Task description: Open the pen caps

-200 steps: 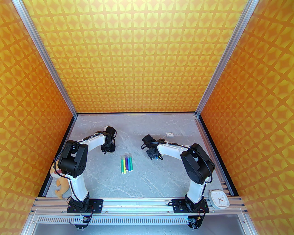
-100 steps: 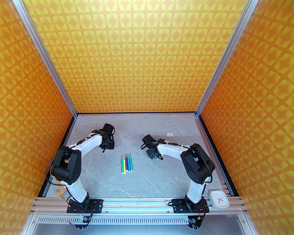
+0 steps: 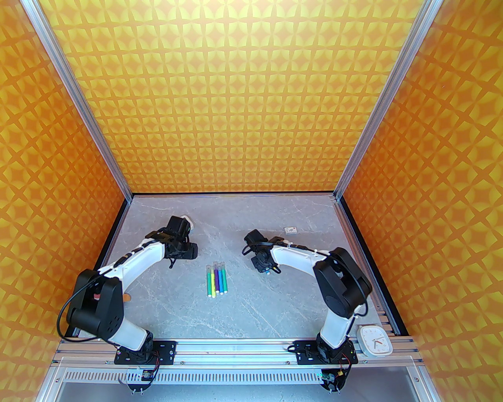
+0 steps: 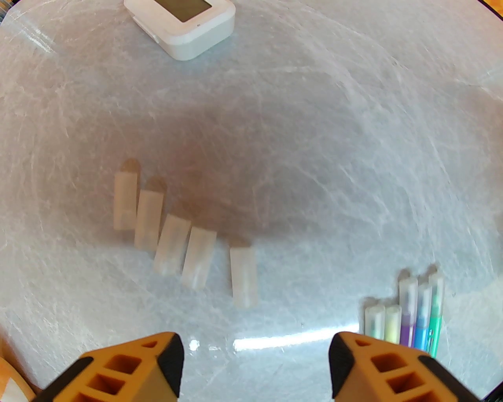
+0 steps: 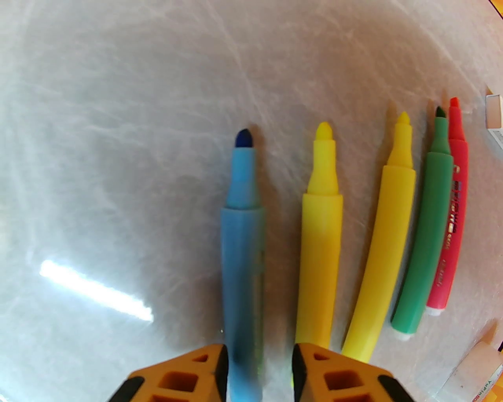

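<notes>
Several loose translucent pen caps (image 4: 198,257) lie in a slanted row on the marble table, just ahead of my left gripper (image 4: 255,353), which stands open and holds nothing. Capped pens (image 3: 216,279) lie side by side mid-table, their caps (image 4: 406,298) showing at the lower right of the left wrist view. In the right wrist view, uncapped pens lie parallel: blue (image 5: 241,235), two yellow (image 5: 320,235), green (image 5: 428,243) and red (image 5: 452,220). My right gripper (image 5: 259,369) straddles the blue pen's barrel, jaws slightly apart, with a gap on the right side.
A white square device (image 4: 184,23) lies beyond the loose caps. A small white tag (image 3: 290,229) sits at the back right, and a white clock (image 3: 374,340) rests on the rail near the right arm's base. Orange patterned walls enclose the table.
My left gripper has opened and its arm has swung back and to the left, elbow dropping low. The right gripper's jaws have parted around the blue pen; that arm has barely moved.
</notes>
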`<state>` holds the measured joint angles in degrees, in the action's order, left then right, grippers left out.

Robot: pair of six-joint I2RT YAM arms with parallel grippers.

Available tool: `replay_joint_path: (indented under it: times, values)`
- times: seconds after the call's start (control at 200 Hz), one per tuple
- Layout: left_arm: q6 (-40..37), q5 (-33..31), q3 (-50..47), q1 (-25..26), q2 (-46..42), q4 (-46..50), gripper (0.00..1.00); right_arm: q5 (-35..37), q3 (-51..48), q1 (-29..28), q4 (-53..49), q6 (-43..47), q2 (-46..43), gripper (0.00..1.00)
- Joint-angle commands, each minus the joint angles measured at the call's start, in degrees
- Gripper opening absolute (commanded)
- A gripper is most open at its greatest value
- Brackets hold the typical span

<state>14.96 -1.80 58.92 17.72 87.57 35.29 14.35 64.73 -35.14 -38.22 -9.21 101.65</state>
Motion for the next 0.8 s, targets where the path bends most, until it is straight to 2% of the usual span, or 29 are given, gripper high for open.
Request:
replay_joint_path:
  times: [0.0, 0.315, 0.79]
  values:
    - [0.3, 2.6, -3.1, -1.1, -2.7, -4.4, 0.67, -3.0, 0.4, -1.4, -1.4, -0.8, -3.2, 0.36]
    - [3.4, 4.7, -10.3, -3.4, -8.7, -11.1, 0.76, -8.0, 3.7, -8.0, -3.1, -6.1, -3.1, 0.40]
    - [4.0, 7.4, -16.7, -8.4, -13.8, -14.7, 0.77, -14.9, 7.8, -15.3, -0.6, -11.6, 2.6, 0.47]
